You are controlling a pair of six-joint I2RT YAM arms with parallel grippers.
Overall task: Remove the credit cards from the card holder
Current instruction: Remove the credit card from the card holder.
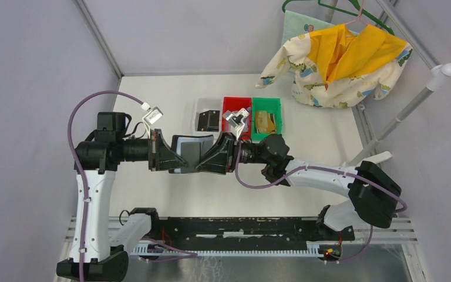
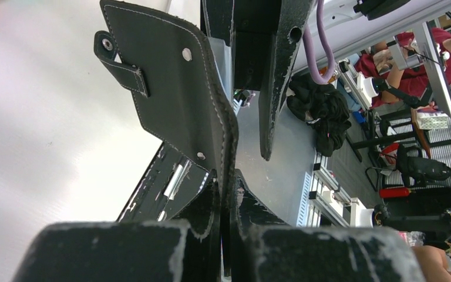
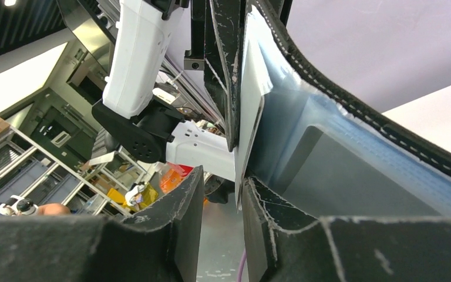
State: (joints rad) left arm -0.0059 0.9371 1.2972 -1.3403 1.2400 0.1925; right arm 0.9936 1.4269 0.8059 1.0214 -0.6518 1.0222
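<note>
The holder (image 2: 170, 76) hangs in mid-air above the middle of the worktop (image 1: 170, 94), opened out, with its black tab hanging loose. The left end effector (image 2: 228, 188) is clenched on its lower edge. A pale card (image 3: 249, 100) sticks out of the light inner pocket. The right end effector (image 3: 220, 188) straddles that card's free edge, the jaws apart with a gap showing, so the card looks unpinched for now.

In the top view, tan-gold cards (image 1: 264, 122) lie in the green bin (image 1: 280, 117) at 2 o'clock from the holder, so part of the job looks done. At least this one card is left to draw out; whether more sit behind it cannot be told.

The red bin (image 1: 235, 100) is at 1 to 2 o'clock, and the white bin (image 1: 198, 114) at 12 holds a black item (image 1: 209, 120). A garment (image 1: 340, 64) on a hanger sits far off at 2 o'clock. Nothing blocks the pull but the pocket itself; the arms are nose to nose, leaving little room.
</note>
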